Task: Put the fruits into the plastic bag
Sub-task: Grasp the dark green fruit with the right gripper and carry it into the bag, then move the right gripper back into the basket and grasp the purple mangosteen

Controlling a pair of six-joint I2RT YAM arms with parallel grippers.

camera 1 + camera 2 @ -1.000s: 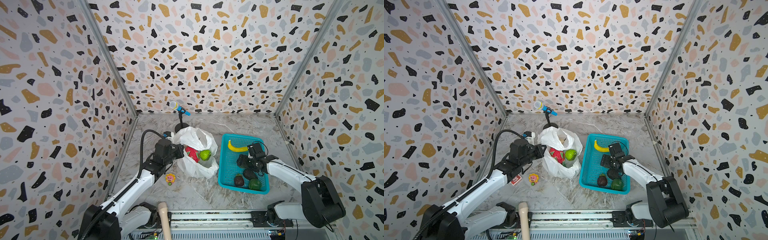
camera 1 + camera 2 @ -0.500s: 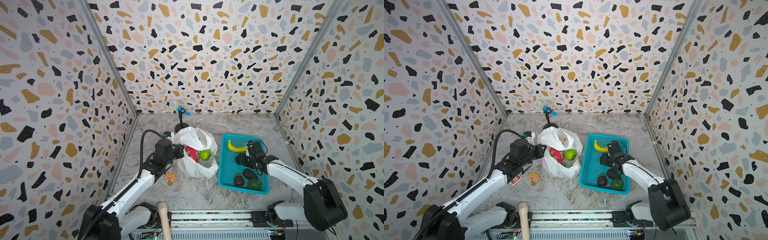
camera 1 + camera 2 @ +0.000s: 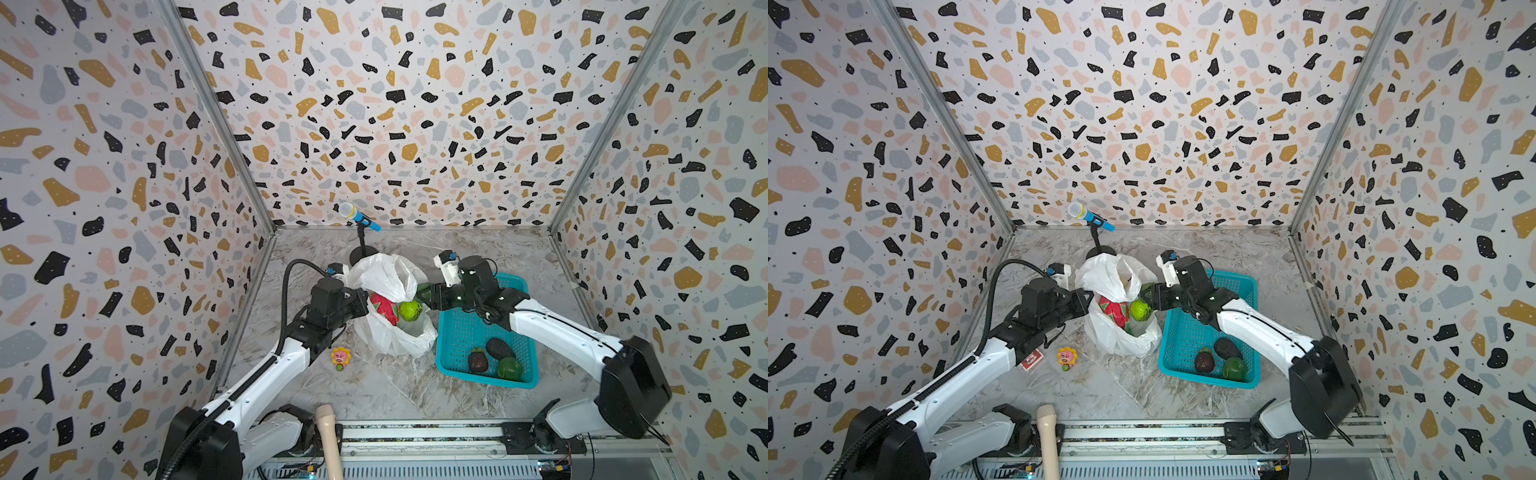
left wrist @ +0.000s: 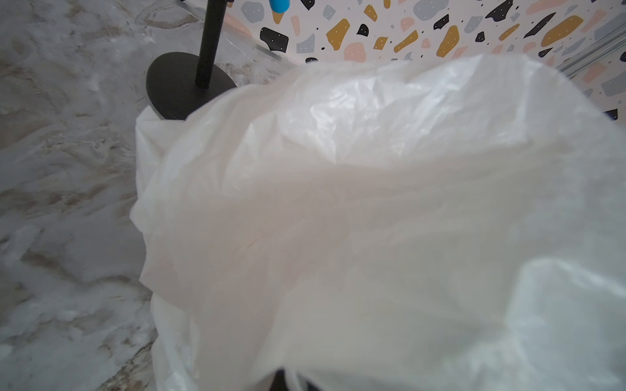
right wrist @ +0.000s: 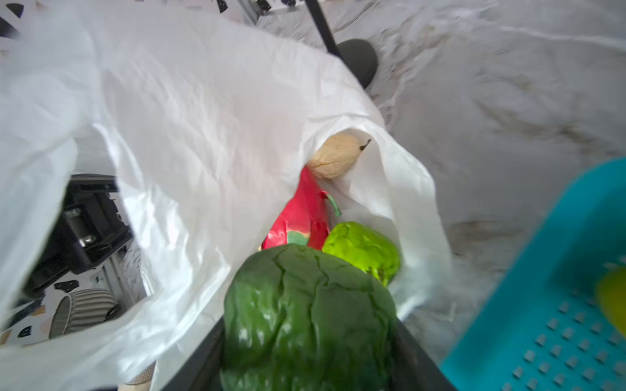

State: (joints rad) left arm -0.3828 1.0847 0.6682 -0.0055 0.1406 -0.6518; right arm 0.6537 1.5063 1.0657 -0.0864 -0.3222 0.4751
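The white plastic bag [image 3: 386, 278] [image 3: 1113, 274] stands open at mid-table. My left gripper [image 3: 360, 303] [image 3: 1086, 299] is shut on its near-left rim; the film fills the left wrist view [image 4: 372, 220]. Inside lie a red dragon fruit [image 3: 384, 308] [image 5: 301, 216], a light green bumpy fruit [image 3: 410, 311] [image 5: 362, 250] and a tan one [image 5: 335, 155]. My right gripper [image 3: 426, 293] [image 5: 308, 338] is shut on a dark green bumpy fruit [image 3: 1147, 291] [image 5: 305, 304] at the bag's mouth. A yellow banana [image 5: 613, 304] shows at the right wrist view's edge.
The teal basket [image 3: 486, 378] [image 3: 1204, 380] sits right of the bag with a dark brown fruit [image 3: 478, 361], a dark avocado-like one [image 3: 500, 348] and a green one [image 3: 510, 368]. A microphone stand [image 3: 357, 216] rises behind the bag. A sunflower toy [image 3: 340, 358] and a red card [image 3: 1032, 359] lie front-left.
My right gripper closed on the dark green fruit in the basket, then lifted it left to the bag's mouth. The left arm has held still with the bag.
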